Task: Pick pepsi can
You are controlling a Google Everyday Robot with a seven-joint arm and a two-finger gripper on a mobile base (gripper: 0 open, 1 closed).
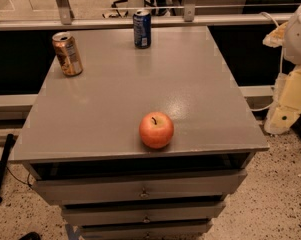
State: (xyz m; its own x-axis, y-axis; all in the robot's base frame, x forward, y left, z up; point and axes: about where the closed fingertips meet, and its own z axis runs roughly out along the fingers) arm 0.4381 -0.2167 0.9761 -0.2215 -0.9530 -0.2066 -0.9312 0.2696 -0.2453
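The pepsi can [142,28], dark blue with a silver top and white markings, stands upright at the far edge of the grey cabinet top [115,99], near the middle. My gripper [285,111] is the cream-coloured part of the arm at the right edge of the view. It hangs beside the cabinet's right side, above the level of the top, far from the can and touching nothing on the top.
A gold-brown can [67,53] stands upright at the far left of the top. A red-orange apple [156,129] sits near the front edge. Drawers [140,189] lie below the top. A metal rail [140,21] runs behind the cabinet.
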